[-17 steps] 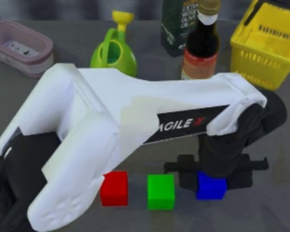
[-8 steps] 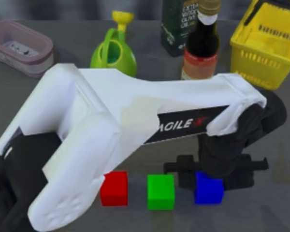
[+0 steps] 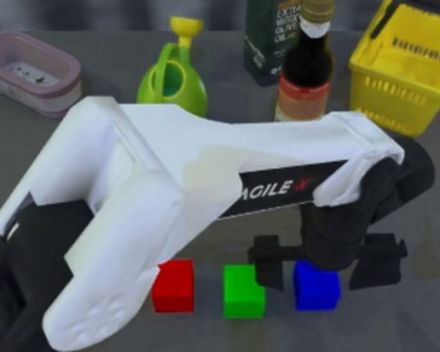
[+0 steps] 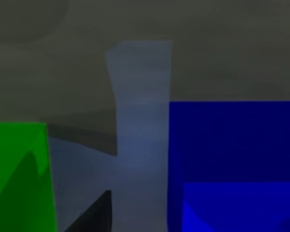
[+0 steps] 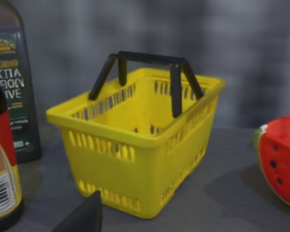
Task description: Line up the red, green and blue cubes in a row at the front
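Observation:
Three cubes stand in a row near the table's front edge: red cube, green cube, blue cube. My left gripper hangs right above the blue cube, open, its dark fingers spread on either side and apart from the cube. The left wrist view shows the blue cube close up, the green cube beside it and one fingertip. My right gripper is parked out of the top view; it is open, with one fingertip showing.
Along the back stand a pink tub, a green watering can, an olive oil bottle, a dark sauce bottle and a yellow basket. A watermelon-shaped item sits beside the basket.
My left gripper's fingers have spread apart and let go of the blue cube, which shifted slightly left and now rests in line with the other two.

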